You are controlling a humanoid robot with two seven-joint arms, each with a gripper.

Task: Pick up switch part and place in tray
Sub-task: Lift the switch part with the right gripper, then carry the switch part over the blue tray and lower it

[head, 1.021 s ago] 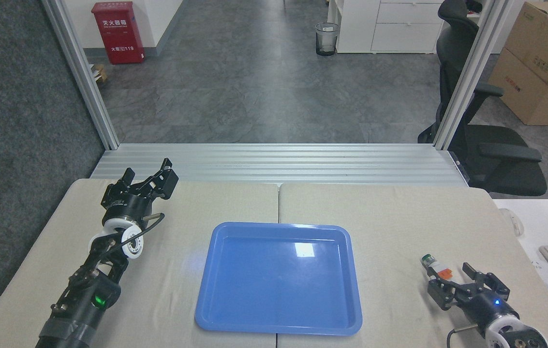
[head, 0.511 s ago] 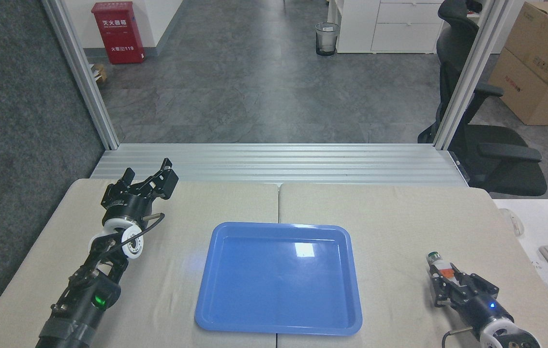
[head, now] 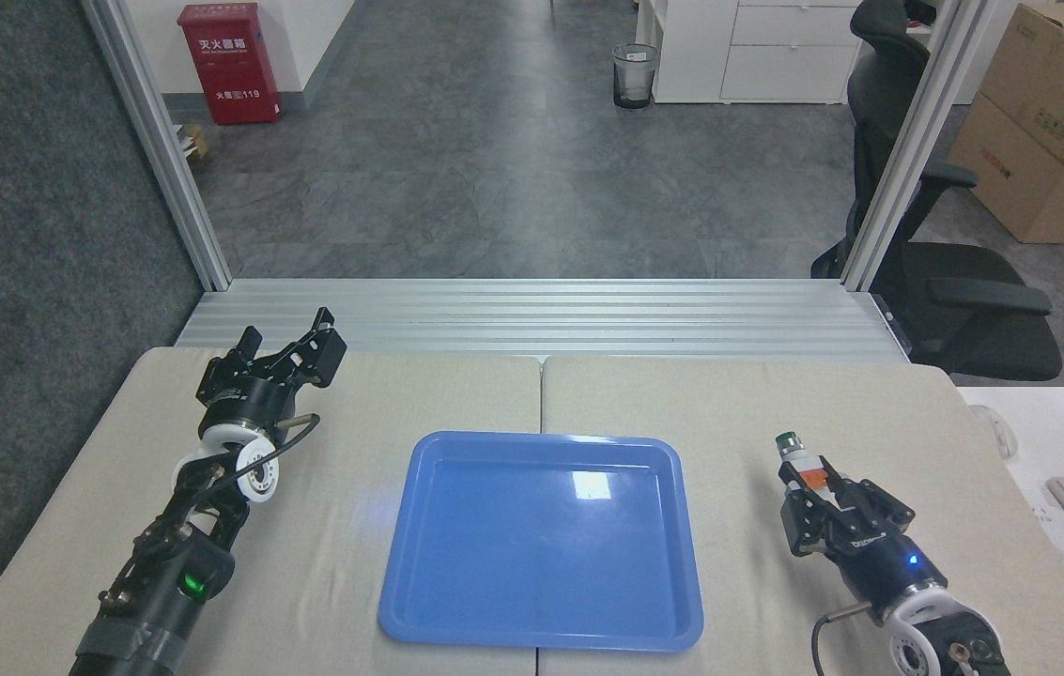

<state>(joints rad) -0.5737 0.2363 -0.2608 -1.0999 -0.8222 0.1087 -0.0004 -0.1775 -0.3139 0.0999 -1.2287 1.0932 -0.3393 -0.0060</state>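
Now right pincer (head: 818, 488) clamps the switch part (head: 800, 459).

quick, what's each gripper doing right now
Left gripper: open, empty.
Right gripper: closed on the switch part.

Both arms were black with white ringed wrist joints and thin black cables. The left arm (head: 184, 526) showed a green light and grey tape; the right arm (head: 907, 582) a blue light.
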